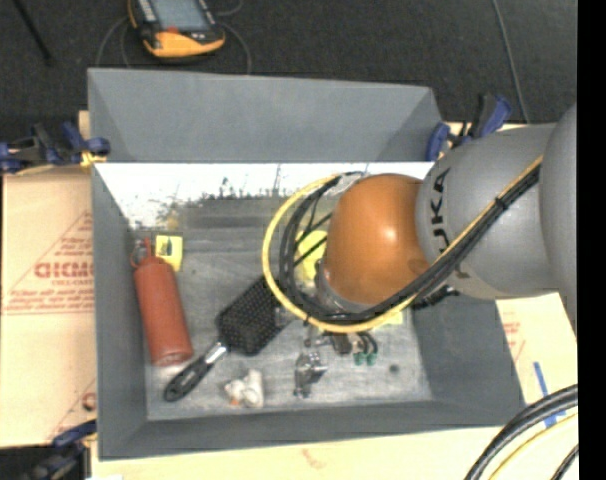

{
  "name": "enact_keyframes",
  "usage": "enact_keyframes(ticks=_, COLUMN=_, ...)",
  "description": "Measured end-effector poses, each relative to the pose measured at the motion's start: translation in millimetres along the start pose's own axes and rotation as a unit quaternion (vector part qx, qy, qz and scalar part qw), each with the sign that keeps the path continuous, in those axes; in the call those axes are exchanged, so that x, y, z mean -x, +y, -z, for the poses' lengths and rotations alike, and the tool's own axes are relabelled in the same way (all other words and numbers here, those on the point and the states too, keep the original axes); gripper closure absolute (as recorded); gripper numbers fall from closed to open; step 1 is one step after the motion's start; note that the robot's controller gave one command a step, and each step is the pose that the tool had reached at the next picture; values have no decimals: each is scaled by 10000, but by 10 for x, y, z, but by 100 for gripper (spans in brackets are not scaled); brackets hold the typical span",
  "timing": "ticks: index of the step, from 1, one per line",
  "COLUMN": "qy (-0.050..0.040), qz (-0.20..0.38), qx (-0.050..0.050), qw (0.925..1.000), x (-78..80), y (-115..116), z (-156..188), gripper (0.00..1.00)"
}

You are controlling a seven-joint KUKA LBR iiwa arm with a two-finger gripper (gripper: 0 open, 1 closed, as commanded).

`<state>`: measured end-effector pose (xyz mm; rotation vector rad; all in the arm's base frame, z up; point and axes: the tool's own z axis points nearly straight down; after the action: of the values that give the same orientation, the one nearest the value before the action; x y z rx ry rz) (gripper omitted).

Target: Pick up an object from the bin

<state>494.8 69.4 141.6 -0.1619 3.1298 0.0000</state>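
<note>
The arm (503,218) reaches in from the right, its orange cover (375,238) over the middle of the bin (263,118). The gripper (306,370) hangs low near the front wall, between a small white lump (245,390) and some green bits (363,354). Spread or closed? I can't tell. The black brush (241,325) lies just left, with the red bottle (161,311) beyond.

Grey bin (263,118), red bottle (161,313), black hairbrush (245,320), small white lump (245,390), yellow tag (169,250), orange wrist cover (373,238)
</note>
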Motion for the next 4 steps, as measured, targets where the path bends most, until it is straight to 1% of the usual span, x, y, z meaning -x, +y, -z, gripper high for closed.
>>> enact_keyframes(ticks=1, qy=6, qz=-387, qx=13, qw=9992, x=418, y=517, z=-70, gripper=0)
enact_keyframes(ticks=2, qy=18, qz=921, qx=4, qw=9957, x=507, y=525, z=-50, gripper=0)
enact_keyframes(ticks=3, qy=3, qz=1395, qx=10, qw=9902, x=695, y=440, z=-464, gripper=0)
enact_keyframes(ticks=4, qy=9, qz=1523, qx=63, qw=9883, x=872, y=294, z=-644, gripper=100)
